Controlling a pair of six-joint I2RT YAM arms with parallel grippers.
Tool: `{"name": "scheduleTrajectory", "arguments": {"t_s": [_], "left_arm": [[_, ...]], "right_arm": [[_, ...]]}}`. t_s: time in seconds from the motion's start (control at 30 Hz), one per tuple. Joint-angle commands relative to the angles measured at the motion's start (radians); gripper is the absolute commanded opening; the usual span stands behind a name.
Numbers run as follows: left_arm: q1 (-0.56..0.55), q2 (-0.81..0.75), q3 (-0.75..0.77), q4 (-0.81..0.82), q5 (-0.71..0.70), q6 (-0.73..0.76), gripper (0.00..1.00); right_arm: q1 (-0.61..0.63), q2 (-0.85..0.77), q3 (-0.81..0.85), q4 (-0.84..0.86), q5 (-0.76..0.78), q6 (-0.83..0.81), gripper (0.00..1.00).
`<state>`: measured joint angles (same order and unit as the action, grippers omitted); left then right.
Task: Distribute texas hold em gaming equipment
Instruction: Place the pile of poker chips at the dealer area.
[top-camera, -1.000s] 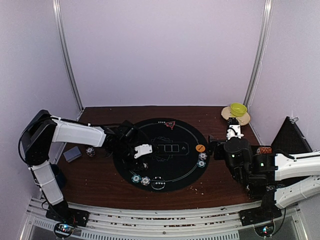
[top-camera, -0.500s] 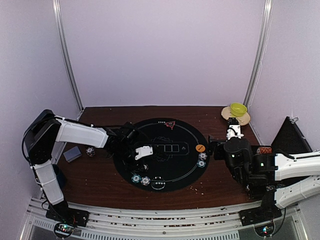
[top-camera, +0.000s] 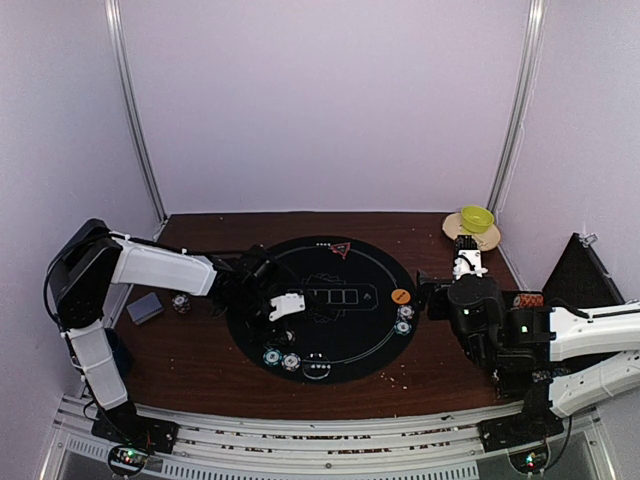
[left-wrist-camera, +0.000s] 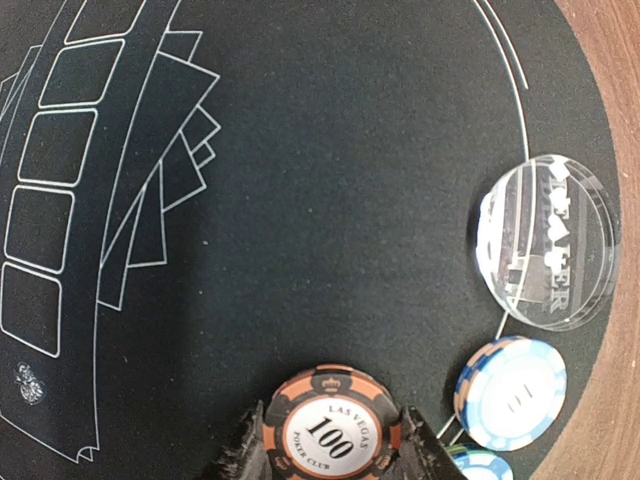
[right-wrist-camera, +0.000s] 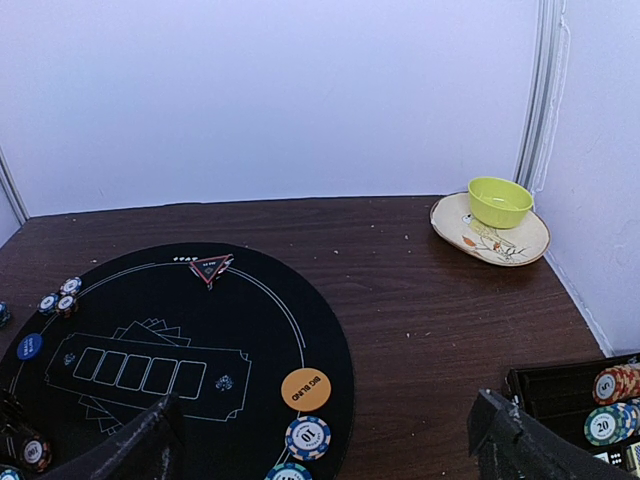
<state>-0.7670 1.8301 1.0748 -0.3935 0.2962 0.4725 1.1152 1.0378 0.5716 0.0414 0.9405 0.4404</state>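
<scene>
I see an orange chip (left-wrist-camera: 330, 432) marked 100, lying flat and face up. My left gripper (left-wrist-camera: 330, 445) is pinching it, one finger on each side of its rim. The chip is over the near left part of the round black mat (left-wrist-camera: 330, 200). I cannot tell if it touches the mat.

Just beside it, toward the mat's edge, lies a blue and white chip (left-wrist-camera: 512, 392). Past that one sits a clear disc (left-wrist-camera: 545, 240) with letters on it, right by the white ring line. The drawn card boxes are on the other side of the chip.

On the right side of the mat is the orange button (right-wrist-camera: 306, 388), with a chip (right-wrist-camera: 308, 436) just below it. The blue button (right-wrist-camera: 29, 346) is on the left side. The red triangle (right-wrist-camera: 211, 267) is at the far edge.

The cards (top-camera: 144, 308) sit in a pile on the brown table (top-camera: 200, 360), left of the mat.

My right gripper (top-camera: 428, 296) hangs by the mat's right edge. Its fingers are wide apart and hold nothing.

A yellow-green bowl (right-wrist-camera: 499, 201) sits on a plate (right-wrist-camera: 490, 245) in the far right corner.
</scene>
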Motion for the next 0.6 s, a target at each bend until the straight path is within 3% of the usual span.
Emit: {"name": "scheduleTrajectory", "arguments": {"t_s": [0.0, 0.33, 0.57], "left_arm": [[-0.005, -0.02, 0.011, -0.011, 0.022, 0.019, 0.34], [-0.005, -0.019, 0.016, -0.031, 0.042, 0.027, 0.35], [-0.005, -0.024, 0.022, -0.035, 0.047, 0.025, 0.45]], "right_arm": [[0.005, -0.017, 0.028, -0.016, 0.007, -0.008, 1.0], [0.006, -0.018, 0.027, -0.016, 0.007, -0.008, 1.0], [0.007, -0.019, 0.027, -0.017, 0.006, -0.007, 1.0]]}}
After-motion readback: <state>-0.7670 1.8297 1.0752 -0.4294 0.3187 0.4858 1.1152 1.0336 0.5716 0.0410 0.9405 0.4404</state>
